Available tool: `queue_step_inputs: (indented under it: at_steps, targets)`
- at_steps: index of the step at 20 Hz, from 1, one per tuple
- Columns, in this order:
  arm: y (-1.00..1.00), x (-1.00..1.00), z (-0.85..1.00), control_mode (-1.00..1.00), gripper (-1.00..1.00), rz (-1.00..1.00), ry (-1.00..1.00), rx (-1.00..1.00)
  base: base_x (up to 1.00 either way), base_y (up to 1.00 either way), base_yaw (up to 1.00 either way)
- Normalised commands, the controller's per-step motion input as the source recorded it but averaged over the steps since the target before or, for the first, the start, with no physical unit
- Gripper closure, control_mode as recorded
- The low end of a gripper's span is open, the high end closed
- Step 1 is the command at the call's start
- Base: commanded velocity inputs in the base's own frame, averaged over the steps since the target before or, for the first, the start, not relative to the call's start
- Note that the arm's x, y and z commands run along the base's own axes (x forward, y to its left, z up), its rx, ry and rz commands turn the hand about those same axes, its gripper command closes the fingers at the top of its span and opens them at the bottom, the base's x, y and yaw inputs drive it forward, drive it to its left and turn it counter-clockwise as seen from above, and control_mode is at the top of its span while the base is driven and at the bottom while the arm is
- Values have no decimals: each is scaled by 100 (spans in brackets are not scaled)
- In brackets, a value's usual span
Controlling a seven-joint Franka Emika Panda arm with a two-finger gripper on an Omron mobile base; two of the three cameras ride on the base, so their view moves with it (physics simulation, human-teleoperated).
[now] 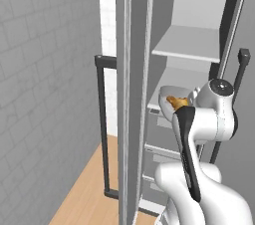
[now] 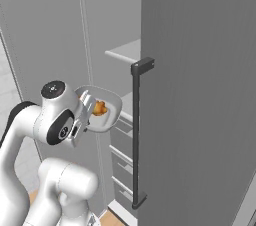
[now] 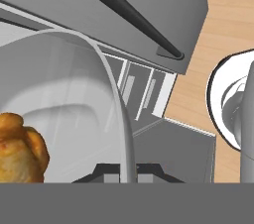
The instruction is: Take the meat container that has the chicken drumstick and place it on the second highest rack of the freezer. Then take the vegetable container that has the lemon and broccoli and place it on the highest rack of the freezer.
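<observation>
tool clamped on chicken container, held in front of open freezer

tool point(image 2: 86, 111) is closed down tight on the rim of the container point(image 2: 102, 105). hand view shows the thin rim wall point(image 3: 116, 104) running right down between the finger tips. the container is a pale translucent bowl, tilted, off any shelf and carried in the air. chicken drumstick point(image 2: 99, 108) sits inside it, golden brown, also seen at lower left of the hand view point(image 3: 20, 148).

container hangs at the freezer opening, about level with the lower visible shelf point(image 1: 174, 77), with the upper shelf point(image 1: 187, 45) well above it. drawers point(image 2: 122, 155) are stacked underneath. open freezer door point(image 2: 200, 95) with its dark vertical handle point(image 2: 136, 135) stands just to the right of the container in the right base view. wood floor point(image 1: 84, 194) below.
</observation>
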Motion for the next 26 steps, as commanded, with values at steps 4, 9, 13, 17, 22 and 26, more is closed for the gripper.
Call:
queue_step_inputs:
  at_steps: [4,9,13,17,22,26]
  targets:
    - [0,0,0,100,100,0,0,0,0,0,0]
    - [0,0,0,100,100,0,0,0,0,0,0]
    - [0,0,0,100,100,0,0,0,0,0,0]
    - [0,0,0,100,100,0,0,0,0,0,0]
    - [0,0,0,100,100,0,0,0,0,0,0]
    - [0,0,0,100,100,0,0,0,0,0,0]
